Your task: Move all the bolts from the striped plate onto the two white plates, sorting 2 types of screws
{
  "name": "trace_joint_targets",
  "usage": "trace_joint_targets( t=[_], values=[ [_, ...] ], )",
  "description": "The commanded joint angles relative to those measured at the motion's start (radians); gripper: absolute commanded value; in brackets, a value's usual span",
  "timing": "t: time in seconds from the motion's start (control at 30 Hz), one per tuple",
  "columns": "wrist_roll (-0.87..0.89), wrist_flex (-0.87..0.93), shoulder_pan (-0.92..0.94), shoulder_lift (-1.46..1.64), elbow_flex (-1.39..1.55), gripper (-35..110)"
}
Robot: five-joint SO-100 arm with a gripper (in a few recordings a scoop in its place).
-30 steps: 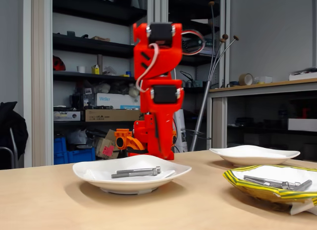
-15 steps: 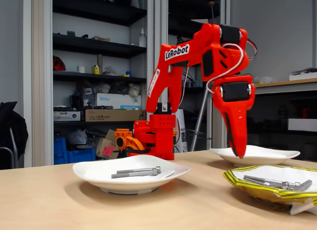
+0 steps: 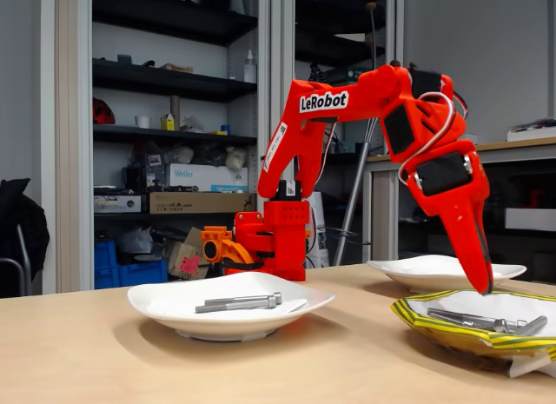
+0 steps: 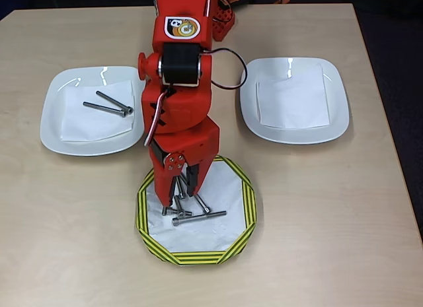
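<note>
Your arm has swung away from the white plate [image 4: 91,109] on the overhead view's left and come down over the striped plate [image 4: 243,208], its tip lower and further right in the fixed view than half a second ago. The pincer [image 4: 183,190] hangs nose-down over the heap of bolts [image 4: 192,211] because that is where the remaining stock lies; in the fixed view its tip [image 3: 481,282] sits just above the striped plate's rim [image 3: 452,333]. Its fingers look slightly parted with nothing between them, though the arm's body hides much of the gap, so treat that as likely rather than sure.

Two long bolts [image 4: 108,104] already lie on the paper square in the left white plate, side by side at a slant. The other white plate [image 4: 294,99] holds only its paper square, presumably kept for the stubby kind. On the striped plate several bolts overlap under the pincer, one long bolt [image 4: 199,217] lying apart and crosswise nearer the front. That loose one looks the easier pick; the tangled ones may drag neighbours along.
</note>
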Motion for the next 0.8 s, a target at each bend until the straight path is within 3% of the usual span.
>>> trace_joint_targets(
  t=[0.0,0.77],
  values=[
    [0.011,-0.028,0.018,0.012,0.005,14],
    [-0.032,-0.044,0.026,-0.173,-0.153,0]
  ],
)
